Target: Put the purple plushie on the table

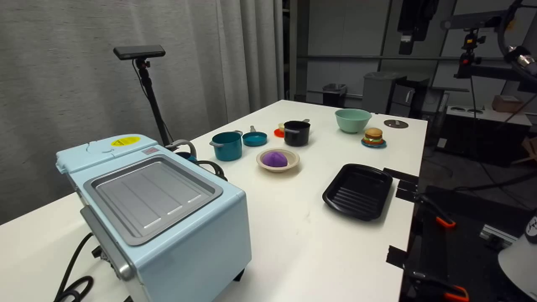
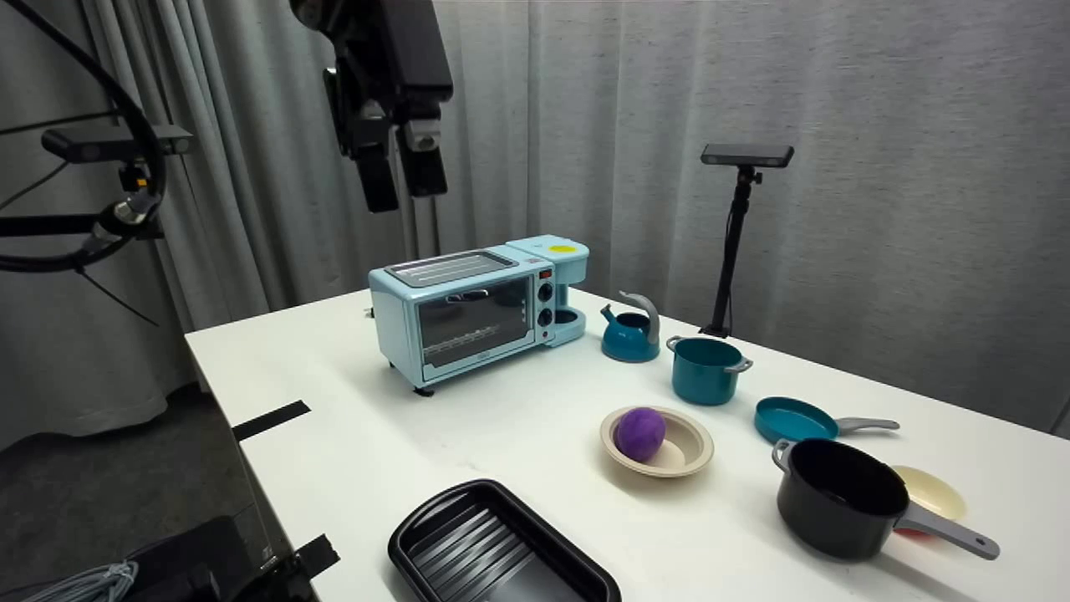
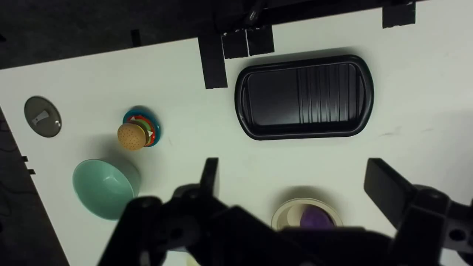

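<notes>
The purple plushie [image 1: 275, 159] is a small rounded purple lump. It sits in a beige round bowl [image 1: 295, 162] on the white table [image 1: 310, 226], and both exterior views show plushie [image 2: 641, 434], bowl [image 2: 695, 450] and table [image 2: 518, 426]. In the wrist view the plushie [image 3: 316, 218] and bowl [image 3: 282, 214] are at the bottom, partly hidden by the gripper body. My gripper [image 3: 293, 162] is open with nothing between its widely parted fingers. It hangs high above the table, apart from the plushie, as an exterior view shows the gripper [image 2: 405, 188].
A black ridged tray [image 1: 358, 191] lies near the table's edge. A light-blue toaster oven [image 2: 468, 309], kettle [image 2: 629, 337], teal pot [image 2: 705, 372], teal pan [image 2: 794, 420] and black pot [image 2: 843, 502] stand around the bowl. A green bowl [image 3: 103, 189], toy burger [image 3: 135, 135] and lid [image 3: 42, 116] are farther off.
</notes>
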`<control>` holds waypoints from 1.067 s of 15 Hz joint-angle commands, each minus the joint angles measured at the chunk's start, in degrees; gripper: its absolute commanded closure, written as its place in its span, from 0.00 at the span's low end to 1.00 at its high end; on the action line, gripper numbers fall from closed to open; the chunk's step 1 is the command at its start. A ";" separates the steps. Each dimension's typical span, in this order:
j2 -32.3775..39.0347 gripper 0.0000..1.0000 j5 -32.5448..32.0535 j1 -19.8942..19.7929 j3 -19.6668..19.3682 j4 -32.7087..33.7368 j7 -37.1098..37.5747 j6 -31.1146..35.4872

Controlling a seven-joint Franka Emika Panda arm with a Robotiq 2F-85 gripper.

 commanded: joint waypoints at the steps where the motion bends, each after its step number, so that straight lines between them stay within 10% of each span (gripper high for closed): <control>1: 0.12 0.00 -0.55 1.14 -0.76 0.21 0.60 -0.32; 16: 2.18 0.00 0.00 1.68 0.31 0.79 1.47 -0.50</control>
